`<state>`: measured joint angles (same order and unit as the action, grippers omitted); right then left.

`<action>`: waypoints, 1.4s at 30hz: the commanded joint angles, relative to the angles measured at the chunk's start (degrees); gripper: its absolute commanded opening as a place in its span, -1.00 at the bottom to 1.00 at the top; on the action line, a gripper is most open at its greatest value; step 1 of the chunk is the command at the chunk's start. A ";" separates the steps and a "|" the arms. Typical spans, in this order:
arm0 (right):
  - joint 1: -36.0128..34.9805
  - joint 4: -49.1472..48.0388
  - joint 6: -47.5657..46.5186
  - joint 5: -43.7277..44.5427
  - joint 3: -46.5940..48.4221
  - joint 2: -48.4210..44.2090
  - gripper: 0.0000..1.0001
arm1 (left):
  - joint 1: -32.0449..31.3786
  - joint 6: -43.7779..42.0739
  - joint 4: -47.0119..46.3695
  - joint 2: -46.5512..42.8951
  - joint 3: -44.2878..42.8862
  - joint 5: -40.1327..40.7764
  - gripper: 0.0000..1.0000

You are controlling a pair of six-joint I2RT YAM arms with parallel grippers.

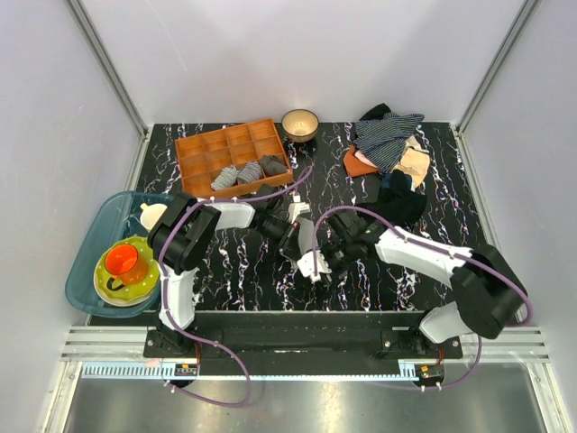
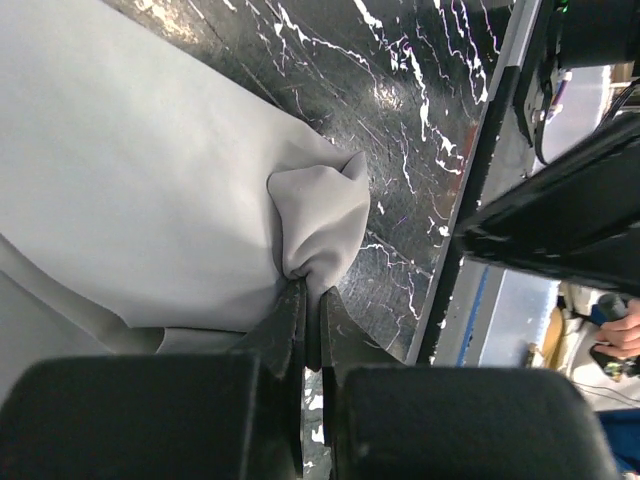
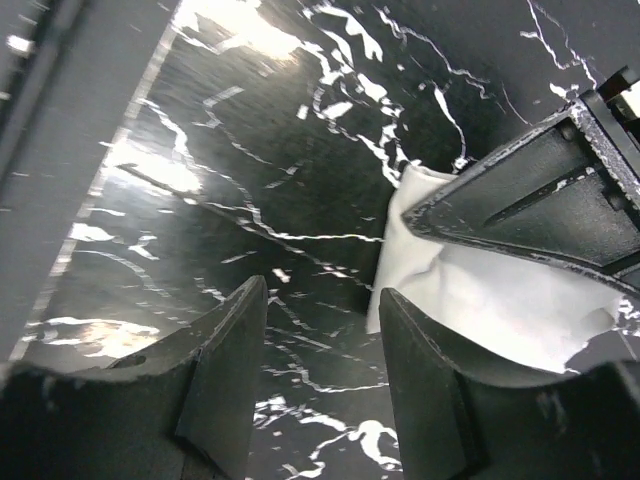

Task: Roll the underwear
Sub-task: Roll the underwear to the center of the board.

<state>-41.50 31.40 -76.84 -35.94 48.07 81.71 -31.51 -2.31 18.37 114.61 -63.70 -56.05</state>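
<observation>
The underwear (image 2: 150, 190) is a plain pale grey cloth lying on the black marbled table. My left gripper (image 2: 308, 290) is shut on a bunched fold at its edge. In the top view the left gripper (image 1: 300, 245) is at the table's middle, and a small light part of the cloth (image 1: 314, 264) shows just right of it. My right gripper (image 1: 332, 256) is right beside it. In the right wrist view the right gripper (image 3: 322, 300) is open and empty, with bare table between its jaws. The cloth (image 3: 470, 295) lies just right of the right finger (image 3: 425, 370), under the left gripper's finger (image 3: 530, 210).
An orange compartment tray (image 1: 203, 149) holding a few rolled garments stands at the back left, a bowl (image 1: 299, 123) beside it. A clothes pile with a striped garment (image 1: 388, 135) and a black garment (image 1: 401, 206) lies back right. A blue tub (image 1: 90, 244) of dishes sits at the left.
</observation>
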 commanded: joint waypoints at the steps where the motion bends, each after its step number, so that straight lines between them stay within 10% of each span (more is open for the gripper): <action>1: -2.88 -13.71 -2.70 9.92 -0.08 4.93 0.14 | 0.92 4.06 -0.18 2.20 1.47 2.09 -0.98; 13: -3.42 -17.43 -2.26 14.06 -0.26 12.68 -0.08 | 2.06 8.80 -7.54 0.89 3.40 2.79 -0.81; 24: -1.66 -1.64 2.30 9.32 8.06 18.30 -0.62 | 7.51 23.84 -34.79 -18.78 19.48 7.00 0.01; 32: 3.08 16.48 6.08 -2.89 20.38 21.55 -0.65 | 6.38 15.07 -49.55 -47.08 40.72 22.64 0.15; 42: 6.51 42.41 5.91 -6.77 42.62 40.71 -0.64 | -14.71 -7.79 -50.82 -61.44 49.31 36.45 0.38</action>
<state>-35.53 60.12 -71.50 -40.12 84.62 116.55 -42.48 0.47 -31.22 52.75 -12.12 -26.41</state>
